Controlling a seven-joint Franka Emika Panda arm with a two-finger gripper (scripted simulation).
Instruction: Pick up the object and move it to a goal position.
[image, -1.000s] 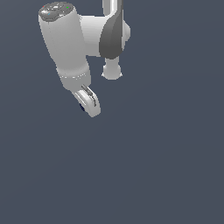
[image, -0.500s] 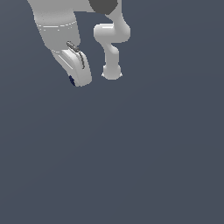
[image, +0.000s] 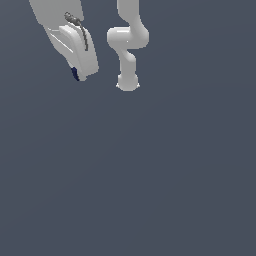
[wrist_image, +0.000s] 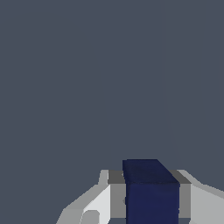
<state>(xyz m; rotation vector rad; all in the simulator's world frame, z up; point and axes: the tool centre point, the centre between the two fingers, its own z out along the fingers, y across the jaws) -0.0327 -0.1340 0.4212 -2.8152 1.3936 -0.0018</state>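
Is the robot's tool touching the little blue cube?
Touching. The wrist view shows the cube squeezed between the tool's grey pads, no gap on either side.

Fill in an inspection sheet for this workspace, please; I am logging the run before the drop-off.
Surface: plain dark grey-blue ground, flat and unmarked.
Job's things: small dark navy cube, clamped between the claw's fingers and off the ground; in the exterior view only a sliver shows at the claw tip. No goal marker seen.
Clutter: nothing seen.
Grippers: claw shut on the cube, near the top of the exterior view's left.
Cables: a short dark lead on the claw's body; no loose ones seen.
Surroundings: the white arm's base; otherwise nothing seen.
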